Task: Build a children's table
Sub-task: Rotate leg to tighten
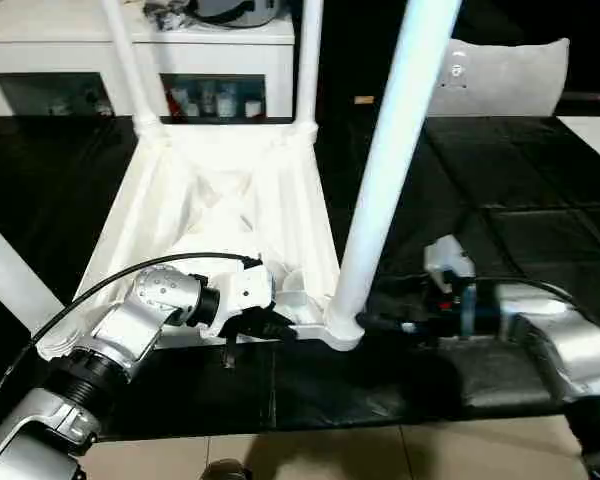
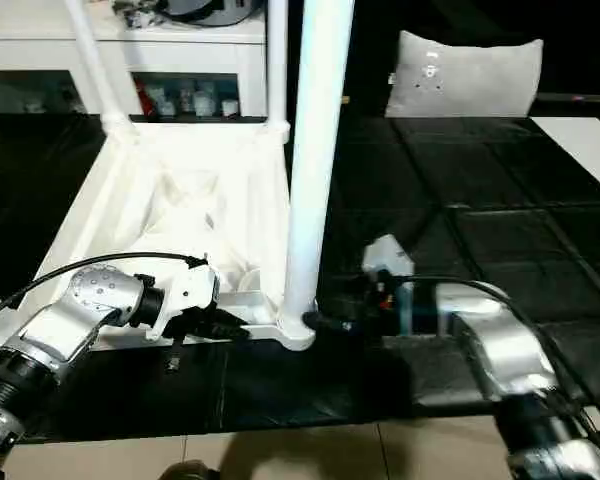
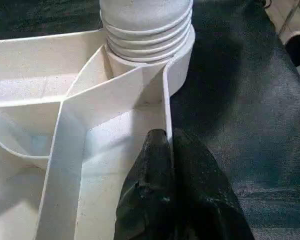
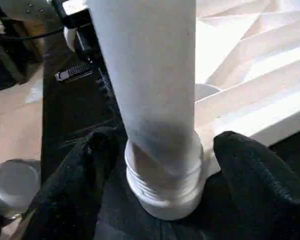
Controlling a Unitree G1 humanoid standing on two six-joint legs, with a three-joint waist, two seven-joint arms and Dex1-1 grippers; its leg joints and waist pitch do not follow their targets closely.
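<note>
The children's table lies upside down on the black mat, its ribbed white top [image 1: 220, 200] facing up. Two legs [image 1: 130, 60] [image 1: 308, 60] stand in the far corner sockets, and another leg [image 1: 5, 270] crosses the left edge. A fourth leg [image 1: 390, 160] stands upright in the near right socket [image 1: 342, 325], with its threaded base [image 4: 162, 192] showing. My left gripper [image 1: 280, 325] is shut on the top's thin near rim [image 3: 166, 105], just beside that socket. My right gripper [image 1: 375, 322] is open, one finger [image 4: 240, 165] on each side of the leg's base.
A white cabinet [image 1: 230, 50] with glass doors stands at the back. A white cushion [image 1: 505, 75] lies at the back right, and a flat white board [image 1: 595, 135] at the right edge. The black mat [image 1: 500, 200] ends near me at a tiled floor [image 1: 330, 455].
</note>
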